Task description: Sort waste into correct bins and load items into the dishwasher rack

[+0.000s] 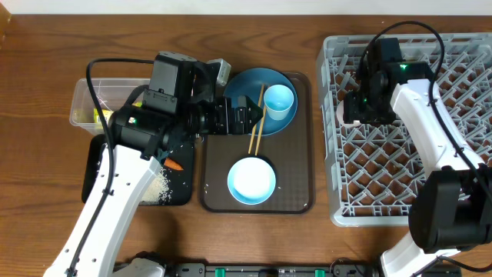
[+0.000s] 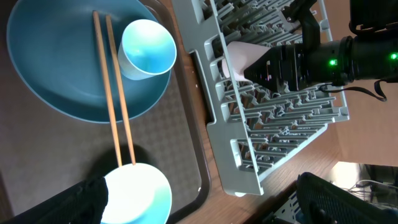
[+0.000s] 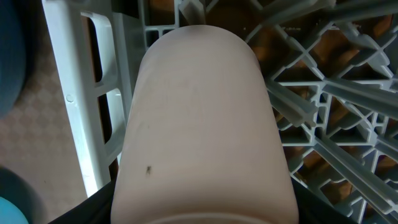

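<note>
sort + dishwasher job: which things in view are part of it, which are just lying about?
Part of the job:
pink cup, light blue cup, blue plate, bowl, chopsticks, rack, clear container, black tray

Lying about:
brown serving tray, table, carrot, rice

Brown wooden table (image 1: pixel 34 173), grain visible, evenly lit.

overhead: straight down, far, whole desk (image 1: pixel 31 192) | left wrist: oblique across brown tray (image 2: pixel 180 155) toward rack (image 2: pixel 273 124), mid-range | right wrist: very close on pink cup (image 3: pixel 205 124) at rack edge | shared: rack, all views
</note>
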Available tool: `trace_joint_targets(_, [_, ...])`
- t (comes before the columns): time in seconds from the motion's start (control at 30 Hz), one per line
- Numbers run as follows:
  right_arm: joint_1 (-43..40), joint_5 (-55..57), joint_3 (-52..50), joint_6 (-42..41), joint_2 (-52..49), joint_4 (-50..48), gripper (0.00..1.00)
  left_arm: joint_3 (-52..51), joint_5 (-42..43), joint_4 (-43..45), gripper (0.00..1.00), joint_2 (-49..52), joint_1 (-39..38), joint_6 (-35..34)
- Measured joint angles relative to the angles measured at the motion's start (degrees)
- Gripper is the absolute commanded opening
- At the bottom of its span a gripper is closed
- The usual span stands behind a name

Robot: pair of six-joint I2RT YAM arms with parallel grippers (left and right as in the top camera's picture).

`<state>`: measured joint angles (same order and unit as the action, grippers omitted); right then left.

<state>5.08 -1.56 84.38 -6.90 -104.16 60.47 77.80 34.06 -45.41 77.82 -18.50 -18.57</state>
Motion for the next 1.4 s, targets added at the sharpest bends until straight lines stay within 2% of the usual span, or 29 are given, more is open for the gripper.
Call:
trace_joint_targets(0.07, [0.0, 0.0, 0.0, 0.2, 0.0, 0.3, 0.66, 0.0, 0.0, 0.0, 0.98, 0.0, 0.0, 0.0])
trace_joint_targets(0.13, [-0.2, 0.0, 0.0, 0.5, 0.0, 0.5, 0.81, 0.0, 0.0, 0.0, 0.98, 0.0, 0.0, 0.0])
trace_joint_targets(0.2, [-0.3, 0.0, 0.0, 0.7, 0.0, 0.4, 0.90, 0.0, 0.0, 0.0, 0.98, 0.0, 0.0, 0.0])
trace_joint_targets(0.3, [-0.3, 0.0, 0.0, 1.3, 0.0, 0.3, 0.96, 0.0, 0.0, 0.0, 0.98, 0.0, 0.0, 0.0])
trace_joint_targets(0.43, [-0.3, 0.0, 0.2, 1.9, 0.0, 1.2, 0.96, 0.0, 0.0, 0.0, 0.98, 0.0, 0.0, 0.0])
trace_joint_targets(0.53, [-0.4, 0.0, 2.6, 2.2, -0.4, 5.3, 0.94, 0.0, 0.0, 0.0, 0.98, 0.0, 0.0, 0.0])
trace_joint_targets(0.9, [-0.3, 0.3, 29.3, 2.6, -0.6, 28.2, 0.94, 0.0, 0.0, 0.0, 0.98, 0.0, 0.0, 0.0])
trace_joint_targets(1.07, [-0.3, 1.0, 30.3, 2.4, -0.4, 33.5, 0.89, 0.0, 0.0, 0.0, 0.98, 0.0, 0.0, 0.0])
trace_joint_targets(1.4, [0.4, -2.5, 30.3, 2.0, -0.4, 36.0, 0.99, 0.0, 0.0, 0.0, 0.98, 0.0, 0.0, 0.0])
